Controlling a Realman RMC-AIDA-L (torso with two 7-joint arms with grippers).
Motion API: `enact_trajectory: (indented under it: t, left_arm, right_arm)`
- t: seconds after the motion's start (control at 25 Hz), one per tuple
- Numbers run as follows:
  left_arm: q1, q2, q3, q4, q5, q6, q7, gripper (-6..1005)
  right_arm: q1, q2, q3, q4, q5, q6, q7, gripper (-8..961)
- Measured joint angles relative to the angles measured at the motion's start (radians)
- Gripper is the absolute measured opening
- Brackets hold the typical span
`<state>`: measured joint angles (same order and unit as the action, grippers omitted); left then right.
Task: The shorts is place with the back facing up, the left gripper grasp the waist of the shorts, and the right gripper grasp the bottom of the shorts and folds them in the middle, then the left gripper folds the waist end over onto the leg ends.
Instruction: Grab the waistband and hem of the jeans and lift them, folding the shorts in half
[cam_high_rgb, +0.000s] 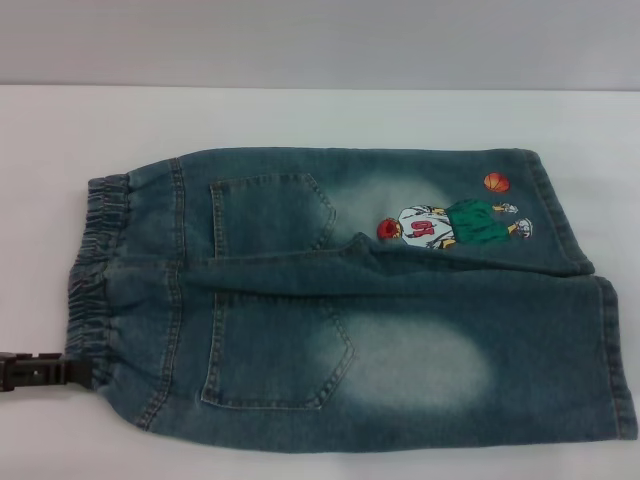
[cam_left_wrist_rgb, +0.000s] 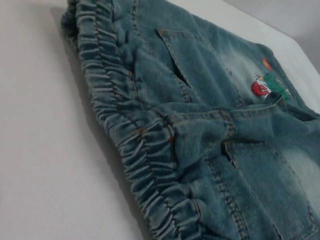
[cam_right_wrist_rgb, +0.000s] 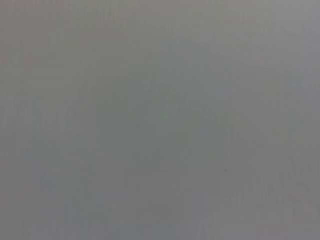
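The shorts (cam_high_rgb: 340, 300) lie flat on the white table (cam_high_rgb: 300, 115), back up, with both patch pockets showing. Their ruffled waist (cam_high_rgb: 95, 270) is at the left and the leg ends (cam_high_rgb: 615, 350) at the right. The far leg carries the basketball player print (cam_high_rgb: 455, 225). My left gripper (cam_high_rgb: 75, 372) reaches in low from the left edge, and its black tip meets the near corner of the waist. The left wrist view looks closely along the waist (cam_left_wrist_rgb: 125, 135) and across the shorts (cam_left_wrist_rgb: 210, 100). The right gripper is out of view; its wrist view is plain grey.
White table surface runs behind the shorts up to a grey wall (cam_high_rgb: 320, 40), and a strip of it lies left of the waist (cam_left_wrist_rgb: 40, 150).
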<state>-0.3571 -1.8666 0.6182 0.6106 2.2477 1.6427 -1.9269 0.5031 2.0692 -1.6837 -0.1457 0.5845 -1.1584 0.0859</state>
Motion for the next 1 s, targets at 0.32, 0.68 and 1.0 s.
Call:
enact_trajectory:
  t: [0.32,0.68,1.0]
  left_arm:
    - [-0.028,-0.001,0.001,0.0,-0.004,-0.004,0.004,803]
    - [-0.027,-0.001,0.008,0.0,0.009,0.004,-0.008,802]
    - [-0.015,0.004,0.001,0.006,0.012,0.012,-0.02,801]
  right_arm:
    - [0.0,-0.001,0.002,0.0,0.0,0.0,0.0,590]
    - [0.0,-0.002,0.006,0.003,0.0,0.0,0.0,590]
    - [0.003,-0.002,0.004,0.003,0.0,0.0,0.0,590]
